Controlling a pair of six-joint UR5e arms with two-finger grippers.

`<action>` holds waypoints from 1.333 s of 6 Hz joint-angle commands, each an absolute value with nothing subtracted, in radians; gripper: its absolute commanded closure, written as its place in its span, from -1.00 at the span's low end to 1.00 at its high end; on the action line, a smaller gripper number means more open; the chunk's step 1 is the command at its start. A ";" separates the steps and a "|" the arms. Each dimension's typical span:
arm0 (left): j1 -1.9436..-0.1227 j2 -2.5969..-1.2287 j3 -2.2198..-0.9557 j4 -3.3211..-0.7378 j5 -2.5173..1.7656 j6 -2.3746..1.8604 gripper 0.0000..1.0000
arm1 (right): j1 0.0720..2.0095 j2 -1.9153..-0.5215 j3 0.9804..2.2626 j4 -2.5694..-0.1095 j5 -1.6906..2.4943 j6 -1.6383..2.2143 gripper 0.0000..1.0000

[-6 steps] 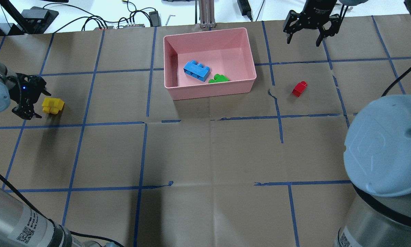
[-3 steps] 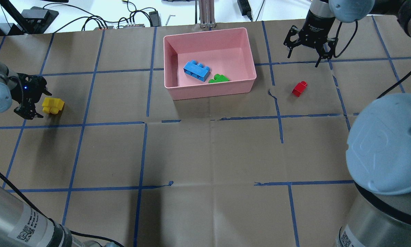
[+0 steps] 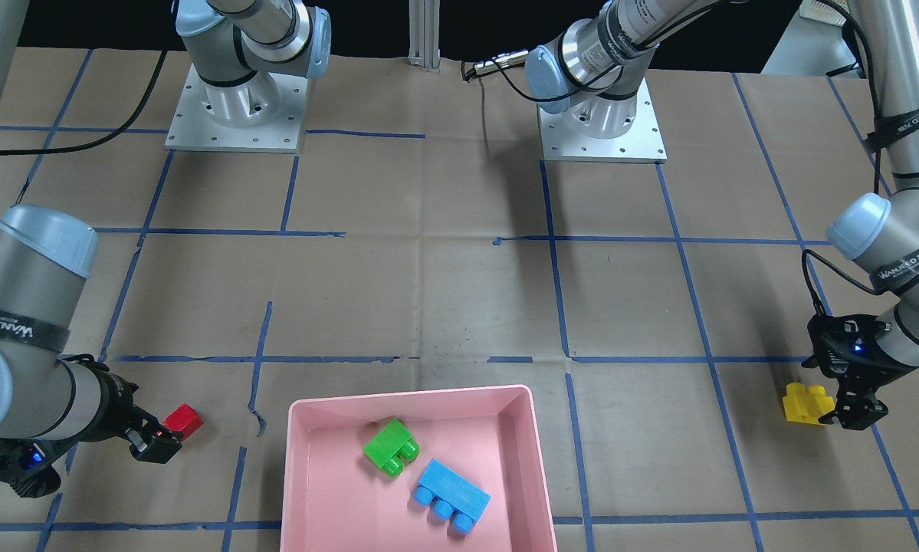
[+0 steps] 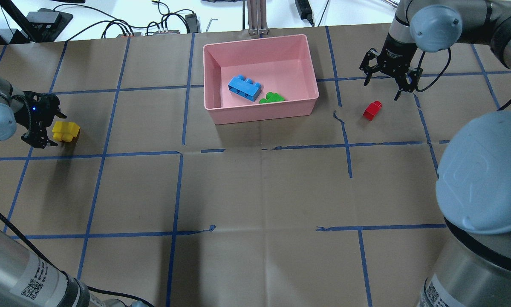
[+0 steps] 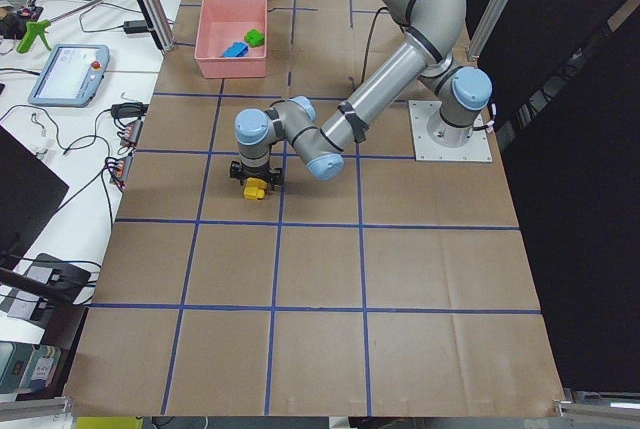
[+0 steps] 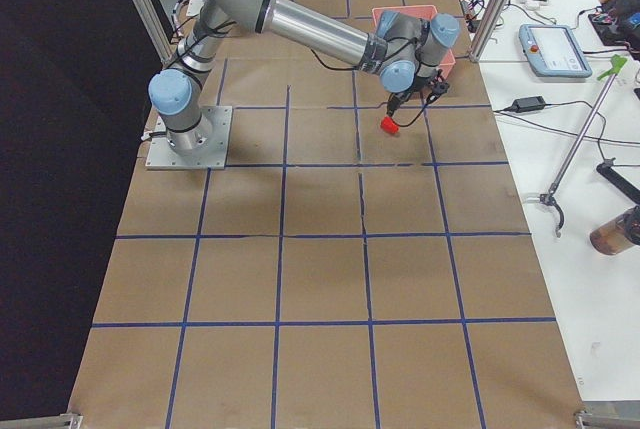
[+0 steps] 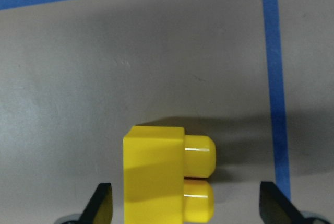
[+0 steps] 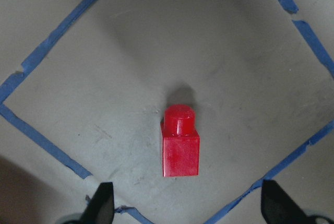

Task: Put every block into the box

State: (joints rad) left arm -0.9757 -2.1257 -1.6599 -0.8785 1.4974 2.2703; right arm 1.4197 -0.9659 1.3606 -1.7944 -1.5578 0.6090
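Observation:
The yellow block (image 4: 66, 131) lies on the table at the left. My left gripper (image 4: 50, 130) is open just beside it. In the left wrist view the block (image 7: 167, 177) sits between the two fingertips, untouched. The small red block (image 4: 372, 110) lies on the table right of the pink box (image 4: 259, 113). My right gripper (image 4: 382, 90) is open above the table, just beyond the red block. In the right wrist view that block (image 8: 180, 145) shows centred between the fingertips. The light blue block (image 4: 244, 88) and the green block (image 4: 271, 98) lie inside the box.
Blue tape lines grid the brown table cover. Cables and power supplies (image 4: 161, 25) lie past the far edge, behind the box. A metal post (image 4: 257, 17) stands just behind the box. The arm bases (image 3: 601, 115) are bolted at the robot's side.
My right gripper has moved from the far edge toward the red block and now hangs close to it. My left gripper has shifted slightly beside the yellow block. No block has moved.

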 commanded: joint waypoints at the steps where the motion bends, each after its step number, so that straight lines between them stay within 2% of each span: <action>1: -0.976 -2.149 -1.660 -0.844 1.494 2.282 -0.98 | 1.419 -0.962 1.454 -1.935 -1.546 0.652 -0.98; 4: -0.976 -2.154 -1.670 -0.839 1.487 2.279 -0.94 | 1.419 -0.953 1.512 -1.968 -1.560 0.640 -0.97; 5: -0.976 -2.154 -1.672 -0.839 1.486 2.279 -0.43 | 1.419 -0.950 1.513 -1.971 -1.559 0.646 -0.73; 6: -0.974 -2.152 -1.672 -0.839 1.488 2.281 -0.17 | 1.419 -0.948 1.513 -1.971 -1.559 0.646 -0.41; 7: -0.974 -2.151 -1.669 -0.839 1.489 2.283 0.18 | 1.417 -0.950 1.511 -1.971 -1.559 0.646 -0.11; 8: -0.979 -2.135 -1.664 -0.839 1.485 2.278 0.28 | 1.417 -0.950 1.511 -1.971 -1.559 0.643 0.13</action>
State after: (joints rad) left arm -0.9757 -2.1461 -1.6681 -0.8391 1.4876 2.2807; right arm 1.4178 -0.9493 1.5114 -1.9710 -1.5585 0.6447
